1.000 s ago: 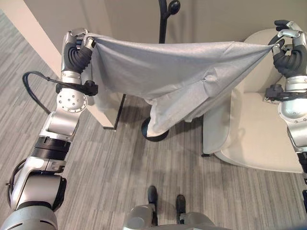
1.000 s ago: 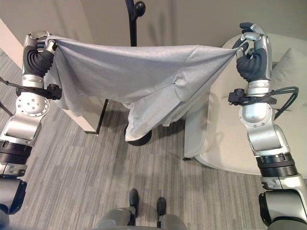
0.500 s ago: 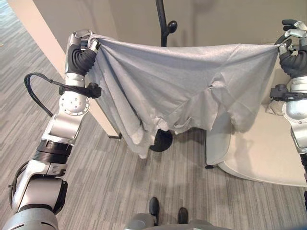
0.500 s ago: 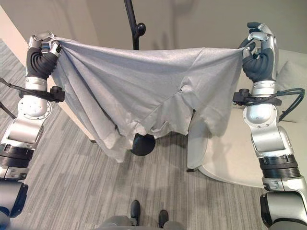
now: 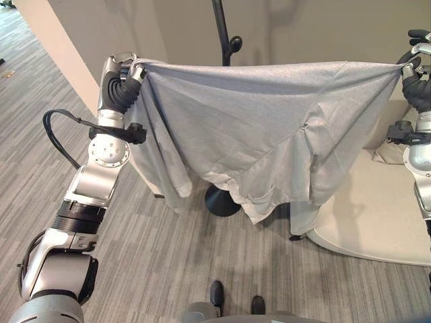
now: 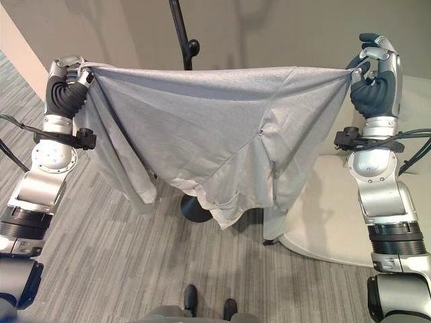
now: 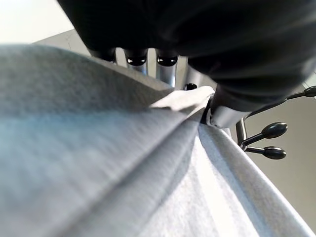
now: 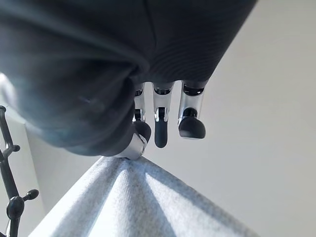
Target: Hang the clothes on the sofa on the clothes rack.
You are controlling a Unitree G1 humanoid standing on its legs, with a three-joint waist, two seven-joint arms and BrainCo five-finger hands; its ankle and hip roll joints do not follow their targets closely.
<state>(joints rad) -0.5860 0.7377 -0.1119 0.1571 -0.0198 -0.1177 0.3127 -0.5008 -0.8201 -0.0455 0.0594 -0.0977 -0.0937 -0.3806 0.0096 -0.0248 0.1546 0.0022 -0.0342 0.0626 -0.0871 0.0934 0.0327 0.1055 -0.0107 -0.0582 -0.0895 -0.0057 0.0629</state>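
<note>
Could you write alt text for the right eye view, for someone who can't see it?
A robot's left hand and right hand pinch a grey garment at its top corners, holding it spread wide and raised in front of a black clothes rack. A cream sofa sits behind on the right.

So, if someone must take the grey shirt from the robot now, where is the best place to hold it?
Take the top hem of the grey shirt midway between the left hand and right hand, coming from the robot's side. That edge is stretched taut and level, and the clothes rack stands behind it.
</note>
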